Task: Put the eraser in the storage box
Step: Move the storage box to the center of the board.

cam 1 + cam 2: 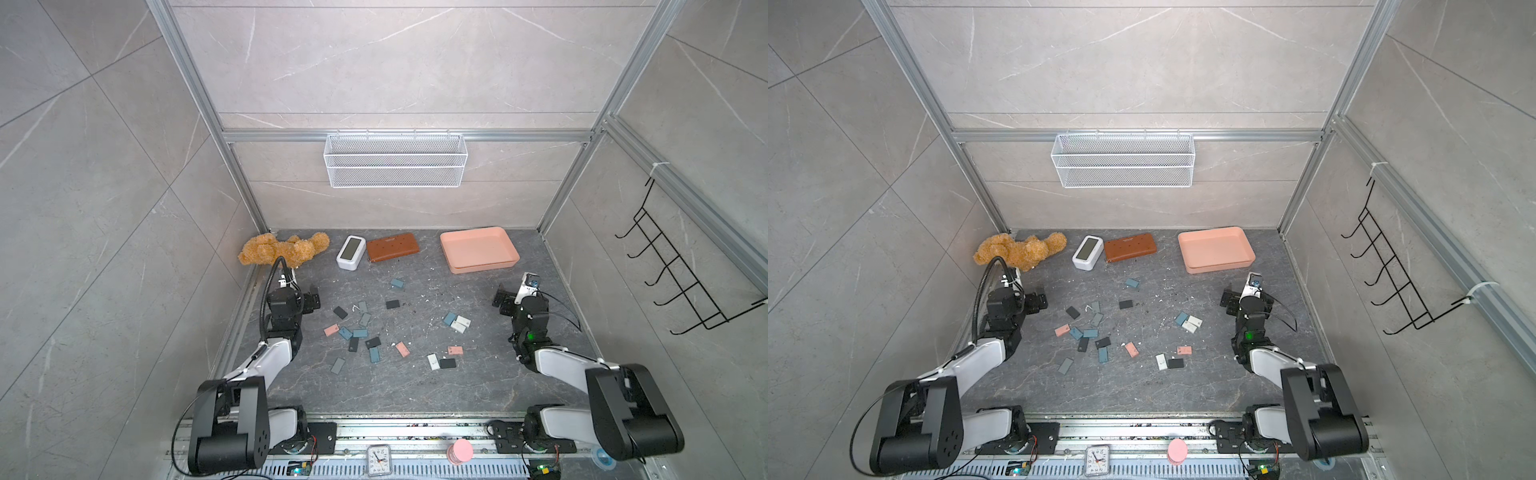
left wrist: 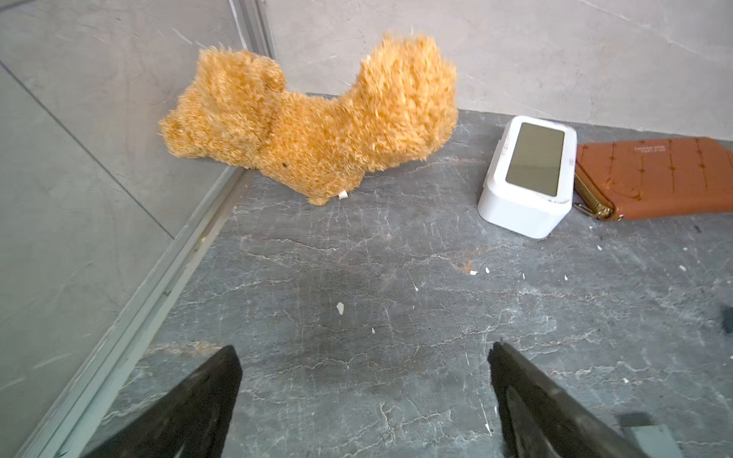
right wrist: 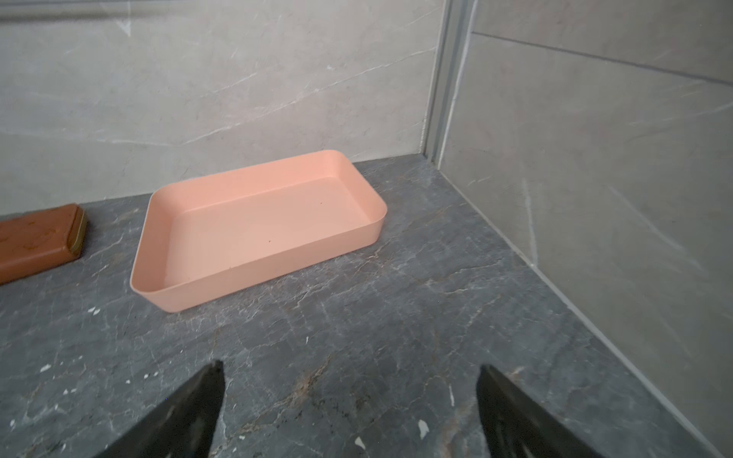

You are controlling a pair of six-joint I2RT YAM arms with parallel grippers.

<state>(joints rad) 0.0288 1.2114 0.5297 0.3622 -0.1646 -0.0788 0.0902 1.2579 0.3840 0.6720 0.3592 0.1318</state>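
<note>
Erasers (image 1: 402, 349): small pink, teal, black, white blocks lying flat, scattered across middle of table (image 1: 415, 390); storage box (image 1: 478, 248) empty at far right, well apart from them; brown case (image 1: 392, 247), white clock (image 1: 350, 252) left of box; teddy bear (image 1: 284, 248) in far left corner; left gripper (image 1: 312, 301), right gripper (image 1: 500, 300) flank blocks, jaws spread wide, grasping nothing.

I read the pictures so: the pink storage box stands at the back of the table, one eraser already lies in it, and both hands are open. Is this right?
Not quite: the storage box holds no eraser; the right wrist view shows its floor bare. It does stand at the back of the table, and the left hand and right hand are open.
</note>
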